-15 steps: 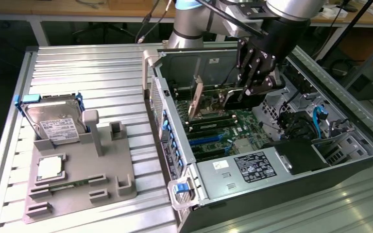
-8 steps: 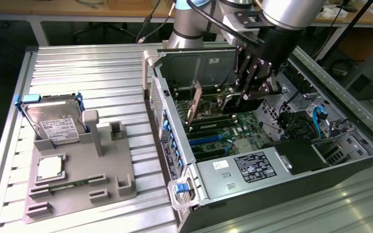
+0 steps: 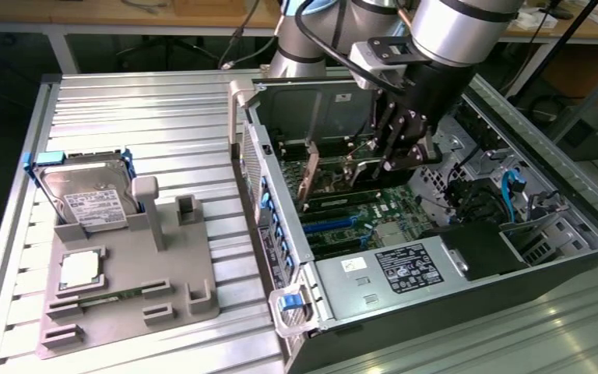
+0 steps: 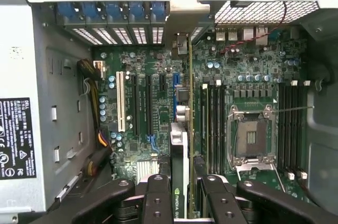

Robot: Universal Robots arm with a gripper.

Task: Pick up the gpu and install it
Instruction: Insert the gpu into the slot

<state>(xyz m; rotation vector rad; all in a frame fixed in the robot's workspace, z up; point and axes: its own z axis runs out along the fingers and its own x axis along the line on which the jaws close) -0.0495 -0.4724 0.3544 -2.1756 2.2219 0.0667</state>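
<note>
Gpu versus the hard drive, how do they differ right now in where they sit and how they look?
The gpu stands on edge inside the open computer case, held in the gripper. The hard drive leans label-up on the grey fixture outside the case, untouched. The gpu is a thin card, while the hard drive is a thicker silver block with a white label. Both are flat and rectangular.

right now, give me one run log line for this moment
end effector shut on graphics card | card edge-on above motherboard | inside open case
</note>
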